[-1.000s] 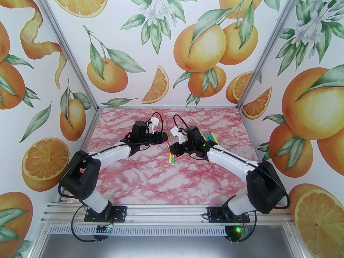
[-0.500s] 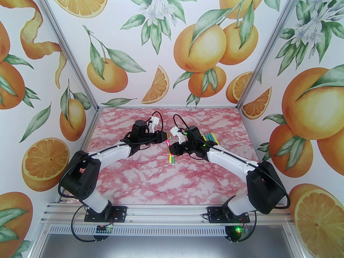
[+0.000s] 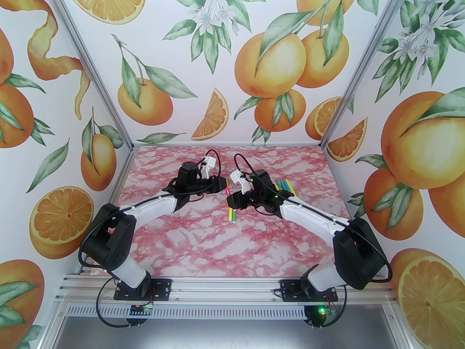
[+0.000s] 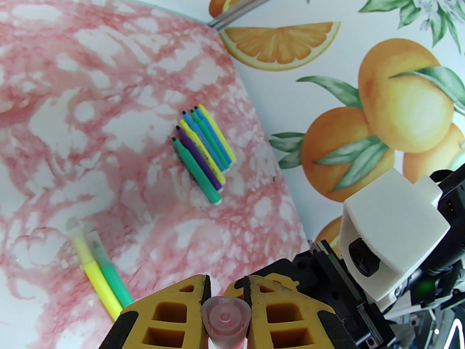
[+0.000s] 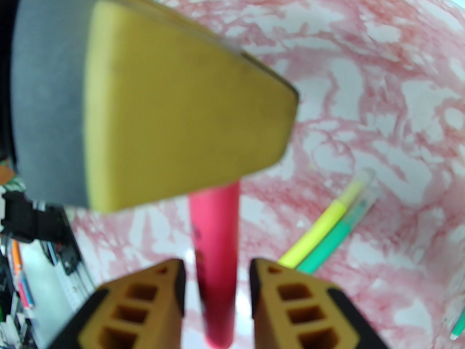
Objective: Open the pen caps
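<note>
Two capped pens [image 4: 97,275], yellow and green, lie side by side near the middle of the table [image 3: 203,245] while I work a third above them. My left gripper [image 4: 226,282] is clamped on the pale cap [image 4: 226,318] of the pink pen [image 5: 214,231]. My right gripper [image 5: 217,267] brackets the barrel with its jaws apart, a gap showing on each side. As I read it, this is the set-up for the pull, with the cap not yet off. Next the right jaws need to close firmly on the barrel, then draw straight away along the pen's axis. A bundle of uncapped pens [image 4: 203,155] rests toward the table's right edge.
</note>
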